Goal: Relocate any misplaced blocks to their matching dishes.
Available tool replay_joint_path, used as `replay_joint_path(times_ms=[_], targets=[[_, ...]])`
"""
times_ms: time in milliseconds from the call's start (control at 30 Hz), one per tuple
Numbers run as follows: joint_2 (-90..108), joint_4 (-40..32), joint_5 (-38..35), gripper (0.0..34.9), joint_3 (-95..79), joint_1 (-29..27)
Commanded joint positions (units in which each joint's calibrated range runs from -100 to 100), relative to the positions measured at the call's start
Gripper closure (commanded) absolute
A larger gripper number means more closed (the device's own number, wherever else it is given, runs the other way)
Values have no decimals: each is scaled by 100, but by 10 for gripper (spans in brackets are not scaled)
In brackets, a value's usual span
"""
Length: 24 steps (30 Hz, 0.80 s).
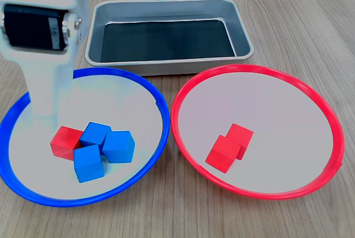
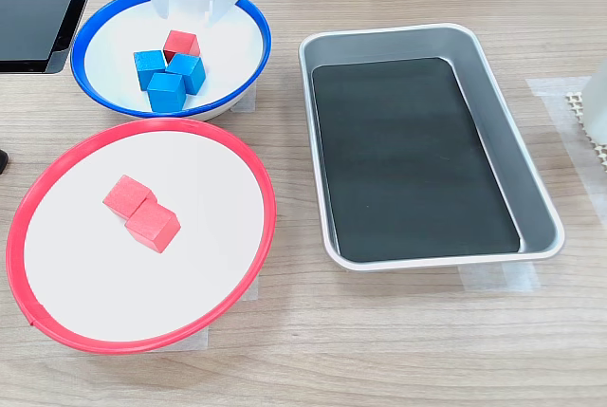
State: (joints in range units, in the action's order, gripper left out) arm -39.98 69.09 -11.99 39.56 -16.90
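Nearest in the first exterior view, I'm seeing two dishes side by side on a wood table (image 1: 310, 5): blue dish (image 1: 158, 102) on the first exterior view's left, red dish (image 1: 183, 88) on its right. Red dish is holding two red cubes, touching. Blue dish is holding three blue cubes (image 1: 105, 146) w/ one red cube (image 1: 65, 141) pressed against them – the misplaced one. Farther back, a grey tray (image 1: 244, 33) is sitting unused. I'm hovering the gripper (image 2: 190, 13) over the blue dish; in the second exterior view its jaws are spread, holding nothing, and the red cube (image 2: 180, 45) is lying just below the gap, almost centred. My guess: next move is straight down.
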Motion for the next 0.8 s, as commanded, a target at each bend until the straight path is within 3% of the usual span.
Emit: replay_joint_path(times_ms=[0,500,767], targets=[[-117,194,39,232,691,48],[-1055,739,176,225,2075,199],[-1200,681,176,224,2175,95]])
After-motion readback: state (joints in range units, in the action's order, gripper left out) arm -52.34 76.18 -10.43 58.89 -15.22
